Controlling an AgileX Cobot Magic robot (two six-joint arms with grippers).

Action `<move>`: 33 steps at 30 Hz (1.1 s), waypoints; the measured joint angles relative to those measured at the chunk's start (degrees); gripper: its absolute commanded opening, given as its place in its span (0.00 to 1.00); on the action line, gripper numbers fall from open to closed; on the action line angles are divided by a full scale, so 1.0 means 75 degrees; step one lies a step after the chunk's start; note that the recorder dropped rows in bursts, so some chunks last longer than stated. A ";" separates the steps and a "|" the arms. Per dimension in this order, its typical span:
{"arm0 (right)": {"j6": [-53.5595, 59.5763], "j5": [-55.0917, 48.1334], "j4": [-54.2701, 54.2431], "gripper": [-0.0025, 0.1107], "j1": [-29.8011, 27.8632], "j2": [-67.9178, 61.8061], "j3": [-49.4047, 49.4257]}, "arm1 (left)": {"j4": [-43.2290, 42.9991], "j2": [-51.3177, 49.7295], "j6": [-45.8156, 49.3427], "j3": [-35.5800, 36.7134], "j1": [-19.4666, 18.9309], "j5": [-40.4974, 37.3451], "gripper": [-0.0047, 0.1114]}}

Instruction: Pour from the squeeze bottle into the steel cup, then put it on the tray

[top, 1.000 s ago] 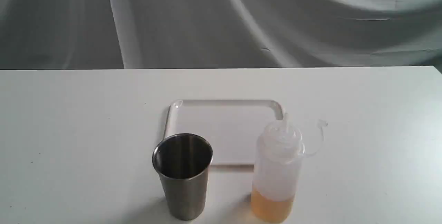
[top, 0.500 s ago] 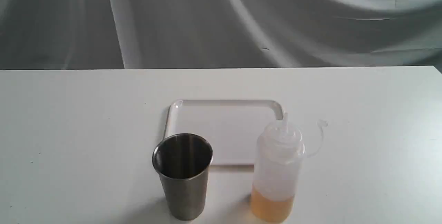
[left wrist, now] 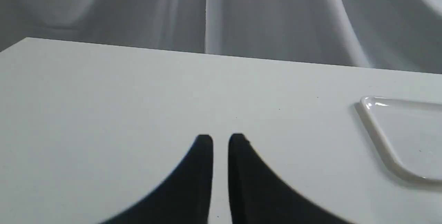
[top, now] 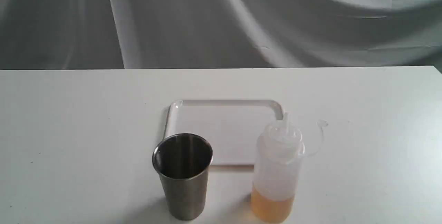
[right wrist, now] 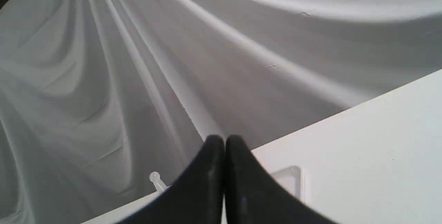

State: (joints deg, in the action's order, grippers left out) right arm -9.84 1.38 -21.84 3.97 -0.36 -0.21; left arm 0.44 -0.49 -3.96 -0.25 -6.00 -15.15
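Observation:
The steel cup (top: 182,175) stands upright near the table's front edge, empty and dark inside. To its right stands the squeeze bottle (top: 278,172), upright, with amber liquid at its bottom and its small cap hanging on a loop. Behind both lies the white tray (top: 224,104), empty. Neither gripper shows in the exterior view. My left gripper (left wrist: 220,141) hovers over bare table, fingers nearly together with nothing between them; the tray's corner (left wrist: 380,130) lies off to one side. My right gripper (right wrist: 224,141) is shut and empty, with the bottle's cap (right wrist: 154,176) and a tray corner (right wrist: 291,177) beyond it.
The white table (top: 69,113) spreads wide on both sides of the objects. A grey draped cloth (top: 221,20) hangs behind the table's far edge.

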 measured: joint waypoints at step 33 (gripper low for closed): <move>0.4297 -0.3291 -0.0644 0.02 0.0679 -0.5712 -0.3566 | 0.0000 0.0000 0.0000 0.0000 0.0000 0.0000 0.11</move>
State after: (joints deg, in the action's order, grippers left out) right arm 22.39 -23.30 -26.67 9.06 -43.21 -26.95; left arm 0.44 -0.49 -3.96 -0.25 -6.00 -15.15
